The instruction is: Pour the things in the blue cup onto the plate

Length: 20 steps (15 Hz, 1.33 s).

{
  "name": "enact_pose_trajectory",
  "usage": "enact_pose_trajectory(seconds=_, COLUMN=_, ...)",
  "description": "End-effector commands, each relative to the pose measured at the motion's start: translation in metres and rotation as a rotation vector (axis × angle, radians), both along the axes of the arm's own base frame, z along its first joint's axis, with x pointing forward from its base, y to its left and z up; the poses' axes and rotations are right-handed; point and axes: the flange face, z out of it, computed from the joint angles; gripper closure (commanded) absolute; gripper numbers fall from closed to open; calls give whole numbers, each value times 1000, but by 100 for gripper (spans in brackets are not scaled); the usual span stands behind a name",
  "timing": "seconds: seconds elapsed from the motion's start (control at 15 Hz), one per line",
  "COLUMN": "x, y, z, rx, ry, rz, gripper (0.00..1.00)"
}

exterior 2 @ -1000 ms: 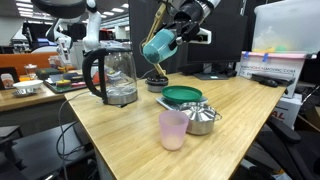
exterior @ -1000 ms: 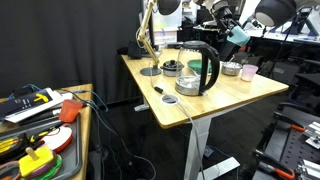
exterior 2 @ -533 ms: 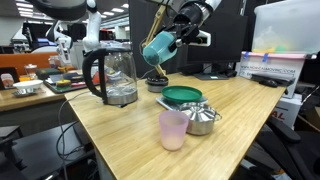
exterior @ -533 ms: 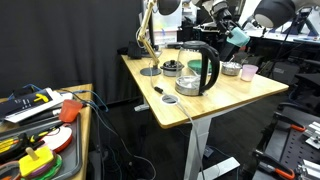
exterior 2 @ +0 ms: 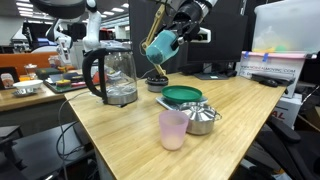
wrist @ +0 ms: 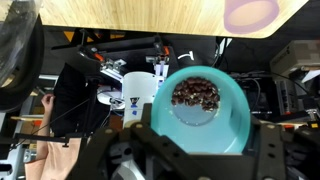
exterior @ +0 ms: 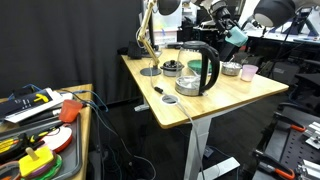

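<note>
The blue cup (exterior 2: 160,45) hangs tilted in the air above the far side of the wooden table, with my gripper (exterior 2: 172,33) shut on it. In the wrist view the cup (wrist: 212,125) fills the middle, and small dark brown pieces (wrist: 197,93) lie inside it. My gripper (wrist: 205,152) clamps the cup's sides, its dark fingers (wrist: 140,150) showing left and right of it. The green plate (exterior 2: 182,96) lies on the table below and slightly in front of the cup. In an exterior view the cup (exterior: 237,34) is high above the table's far end.
A glass kettle (exterior 2: 112,75) stands on the table, with a metal bowl (exterior 2: 203,119) and a pale pink cup (exterior 2: 173,130) nearer the front edge. A gold desk lamp (exterior: 147,35) stands at the back. A side bench with tools (exterior: 40,120) is apart.
</note>
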Motion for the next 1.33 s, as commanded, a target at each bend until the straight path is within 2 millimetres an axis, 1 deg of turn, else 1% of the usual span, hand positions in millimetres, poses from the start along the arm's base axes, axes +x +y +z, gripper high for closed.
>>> enact_pose_trajectory(seconds=0.0, x=1, y=9, z=31, rx=-27, ry=-45, rz=24, gripper=46)
enact_pose_trajectory(seconds=0.13, x=1, y=11, z=40, rx=-28, ry=-55, rz=31, gripper=46)
enact_pose_trajectory(seconds=0.33, x=5, y=7, z=42, rx=-42, ry=-100, rz=52, gripper=46)
enact_pose_trajectory(seconds=0.6, x=5, y=0, z=35, rx=-11, ry=-140, rz=46, gripper=46)
enact_pose_trajectory(seconds=0.73, x=7, y=5, z=29, rx=50, ry=-163, rz=61, gripper=46)
enact_pose_trajectory(seconds=0.8, x=8, y=1, z=27, rx=-9, ry=-114, rz=61, gripper=21)
enact_pose_trajectory(seconds=0.93, x=9, y=4, z=23, rx=13, ry=-119, rz=67, gripper=21)
enact_pose_trajectory(seconds=1.27, x=8, y=4, z=25, rx=21, ry=-124, rz=65, gripper=21)
